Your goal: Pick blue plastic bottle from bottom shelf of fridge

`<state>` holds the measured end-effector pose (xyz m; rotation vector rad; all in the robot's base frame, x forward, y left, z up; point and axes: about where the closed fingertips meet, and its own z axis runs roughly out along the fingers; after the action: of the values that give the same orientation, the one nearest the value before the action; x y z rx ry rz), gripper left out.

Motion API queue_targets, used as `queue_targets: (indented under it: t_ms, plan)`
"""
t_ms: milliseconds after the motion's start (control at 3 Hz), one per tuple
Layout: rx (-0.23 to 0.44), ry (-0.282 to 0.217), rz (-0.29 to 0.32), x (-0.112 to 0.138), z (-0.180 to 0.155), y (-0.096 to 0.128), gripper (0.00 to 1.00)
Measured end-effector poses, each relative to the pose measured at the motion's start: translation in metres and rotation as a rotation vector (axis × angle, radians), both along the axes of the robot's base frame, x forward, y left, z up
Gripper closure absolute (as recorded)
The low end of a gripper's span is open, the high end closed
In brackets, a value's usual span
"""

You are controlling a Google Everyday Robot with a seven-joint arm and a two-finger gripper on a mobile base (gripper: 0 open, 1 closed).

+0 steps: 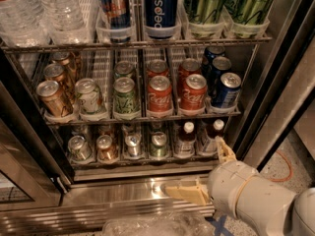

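Note:
The fridge point(275, 77) stands open with its wire shelves in view. On the bottom shelf point(142, 160) two small bottles with white caps and dark contents stand at the right end, one point(186, 137) beside the other point(212, 133); I cannot tell which is the blue plastic bottle. My gripper point(206, 171) is at the lower right, in front of and below that shelf. It is open and empty. One tan finger point(225, 150) points up near the right bottle. The other finger point(188, 191) lies over the fridge's sill.
Small cans fill the left lanes of the bottom shelf point(103, 146). The shelf above holds cola cans point(160, 95) and blue cans point(224, 90). The top rack holds water bottles point(44, 9) and tall cans. Crumpled clear plastic point(157, 226) lies on the floor. An orange cable point(285, 168) lies at the right.

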<state>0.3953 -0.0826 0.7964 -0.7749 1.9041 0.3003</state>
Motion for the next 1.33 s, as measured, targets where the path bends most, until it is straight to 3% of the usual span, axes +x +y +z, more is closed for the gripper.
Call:
queue_targets:
  t_ms: [333, 667, 1000, 1333]
  plan:
    - [0.107, -0.044, -0.168, 0.03, -0.006, -0.031, 0.0]
    - [0.155, -0.107, -0.224, 0.034, -0.01, -0.048, 0.0]
    - [0.174, -0.15, -0.213, 0.031, -0.007, -0.046, 0.0]
    - [0.174, -0.15, -0.213, 0.031, -0.007, -0.046, 0.0]
